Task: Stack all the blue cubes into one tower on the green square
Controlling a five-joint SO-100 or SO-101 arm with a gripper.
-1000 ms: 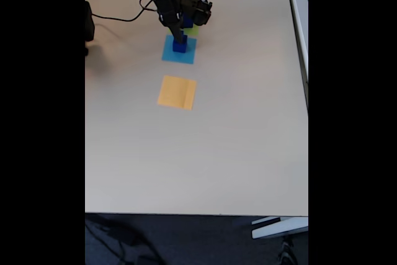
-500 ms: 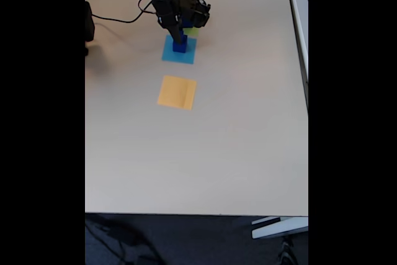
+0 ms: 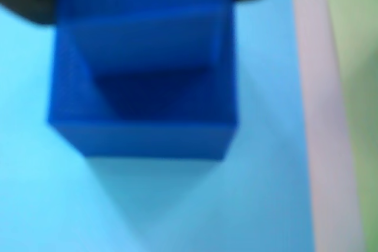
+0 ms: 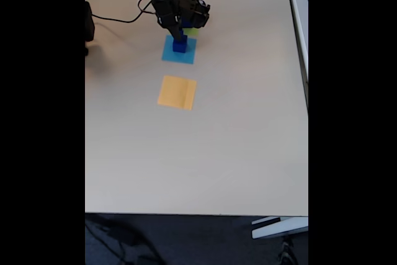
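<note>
Blue cube (image 4: 180,45) on lt-blue square (image 4: 187,56), directly under gripper (image 4: 176,34); grip state unclear

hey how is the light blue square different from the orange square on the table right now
The light-blue square has a dark blue cube standing on it; the orange square is bare. The light-blue square lies right under the gripper, beside the green square; the orange square lies apart, nearer the table's front edge. They differ in colour. Both are flat patches of similar size.

The wrist view is soft and out of focus throughout, while the fixed view is evenly bright, small, with black bars at both sides and faint shadows.
</note>
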